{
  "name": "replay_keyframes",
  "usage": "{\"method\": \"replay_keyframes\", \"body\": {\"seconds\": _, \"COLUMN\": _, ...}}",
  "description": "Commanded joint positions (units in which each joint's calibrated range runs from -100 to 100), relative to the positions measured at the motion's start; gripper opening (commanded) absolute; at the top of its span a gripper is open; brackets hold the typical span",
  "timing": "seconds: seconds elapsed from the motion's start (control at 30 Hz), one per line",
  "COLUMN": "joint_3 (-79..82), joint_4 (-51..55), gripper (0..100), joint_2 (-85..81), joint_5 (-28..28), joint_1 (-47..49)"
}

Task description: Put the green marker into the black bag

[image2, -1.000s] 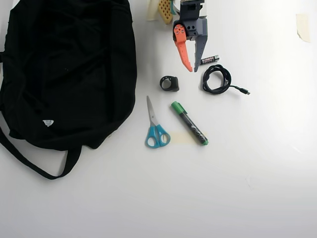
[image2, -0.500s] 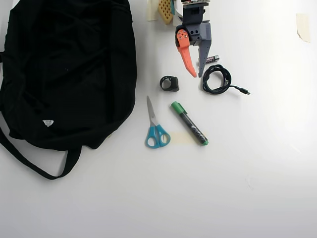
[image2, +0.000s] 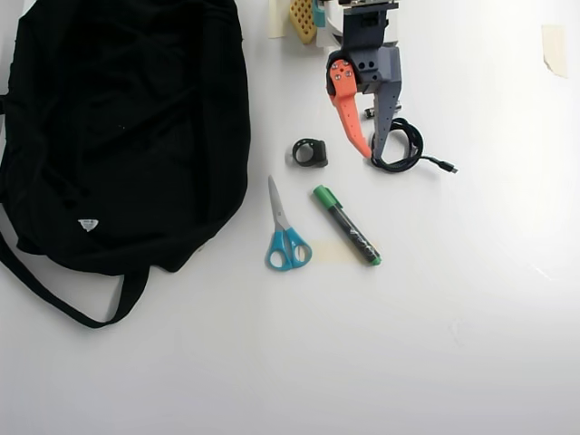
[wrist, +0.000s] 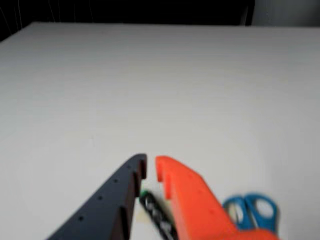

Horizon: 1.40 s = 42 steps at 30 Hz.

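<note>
- The table (image2: pixel 471 344) is white, flat and smooth, so a round thing could roll or slide on it.
- The bag (image2: pixel 118 127) is the biggest thing here. It lies at the left of the overhead view, black and floppy, with a thin strap (image2: pixel 54 294) looping out below it. It looks soft and will likely sag when something drops in. I cannot see an opening from above.
- The tool (image2: pixel 372 156) hangs near the top of the overhead view. Its orange finger and its dark finger are almost together at the tips, with only a thin gap in the wrist view, and they grip nothing. I think they must spread before they can take anything.
- The cable (image2: pixel 399 145) is coiled right by the tool's tips.
- The marker (image2: pixel 346 225) lies flat on the table, slanted, below the tool and just right of the scissors (image2: pixel 285 231). It is well apart from the bag. It has a green cap (image2: pixel 324 196) and a dark body.
- I think the marker is light, hard and stiff, and it will not bend or break easily. Its round, smooth body may slip or roll.
- The best place to hold it looks like the middle of the dark body, squeezing across it.
- The ring (image2: pixel 310 152) is small and black, between the tool and the scissors.
</note>
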<state>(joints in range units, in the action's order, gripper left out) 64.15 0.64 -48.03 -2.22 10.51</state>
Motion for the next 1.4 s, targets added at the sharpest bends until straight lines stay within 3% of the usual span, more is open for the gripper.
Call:
{"method": "replay_keyframes", "body": {"seconds": 0.0, "joint_3": -9.6, "joint_4": -1.2, "gripper": 2, "joint_2": 5.0, "joint_5": 0.3, "joint_1": -0.4}}
{"method": "replay_keyframes", "body": {"seconds": 0.9, "joint_3": -51.4, "joint_4": -0.5, "gripper": 2, "joint_2": 37.3, "joint_5": 0.4, "joint_1": -3.9}}
{"method": "replay_keyframes", "body": {"seconds": 1.07, "joint_3": -60.7, "joint_4": 8.7, "gripper": 2, "joint_2": 41.3, "joint_5": 0.4, "joint_1": -3.9}}
{"method": "replay_keyframes", "body": {"seconds": 1.37, "joint_3": -57.3, "joint_4": 9.4, "gripper": 3, "joint_2": 40.5, "joint_5": 0.4, "joint_1": -3.9}}
